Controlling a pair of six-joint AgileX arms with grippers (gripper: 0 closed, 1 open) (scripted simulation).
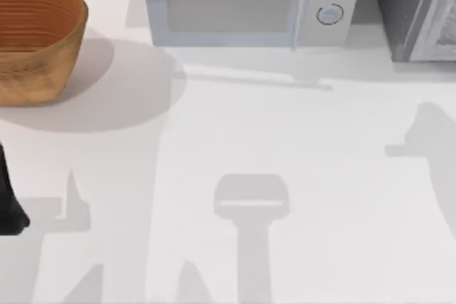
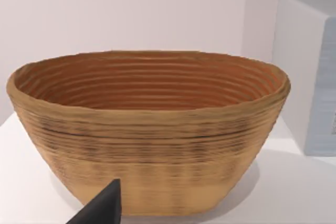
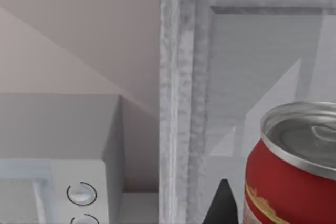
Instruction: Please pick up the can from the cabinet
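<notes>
The can (image 3: 294,177) is seen in the right wrist view close in front of the right end effector (image 3: 223,205), upright outside the cabinet (image 3: 181,103), in front of the cabinet's pale frame. One dark fingertip is visible just beside the can's red wall; whether the can is touched, and how far the right end effector stands open, cannot be told.

The can is judged to be light, with a thin metal wall that is stiff but easily dented if squeezed hard. Its painted side is likely smooth and slippery, so a firm yet moderate grip is called for. The best hold is judged to be across the red wall at mid-height, below the silver rim, with the can kept upright.

The left end effector (image 2: 102,208) is parked before the basket (image 2: 149,129); only a dark tip is shown, and its opening cannot be told.
</notes>
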